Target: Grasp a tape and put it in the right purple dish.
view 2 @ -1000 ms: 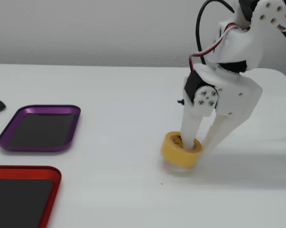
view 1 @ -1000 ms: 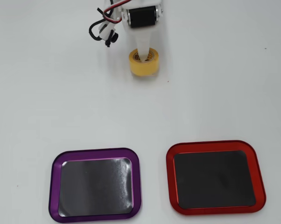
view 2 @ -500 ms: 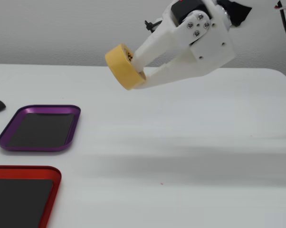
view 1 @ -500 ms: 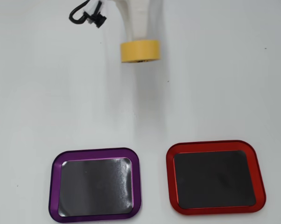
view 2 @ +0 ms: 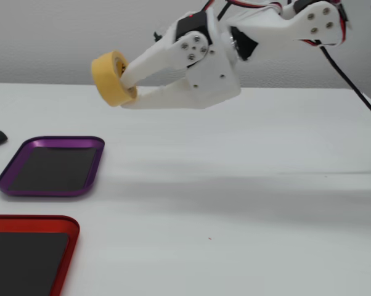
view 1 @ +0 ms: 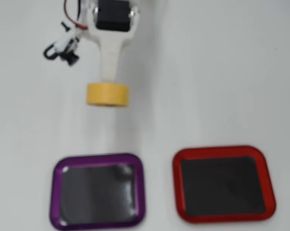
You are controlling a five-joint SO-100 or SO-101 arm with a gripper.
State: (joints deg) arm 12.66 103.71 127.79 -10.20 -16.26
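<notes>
Yellow tape [view 2: 113,78] in hand [view 2: 127,91], seemingly short of purple dish [view 2: 97,161].

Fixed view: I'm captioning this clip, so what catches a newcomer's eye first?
The white two-finger gripper holds a small yellow masking-tape roll in the air, upper left. Below it on the white table lie two shallow square trays: a purple-rimmed one and, nearer the camera, a red-rimmed one.

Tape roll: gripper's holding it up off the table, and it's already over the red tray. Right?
Not quite. The gripper does hold the tape roll up off the table, but it is not over the red tray. The overhead view shows the roll short of both trays, roughly in line with the purple tray.
</notes>
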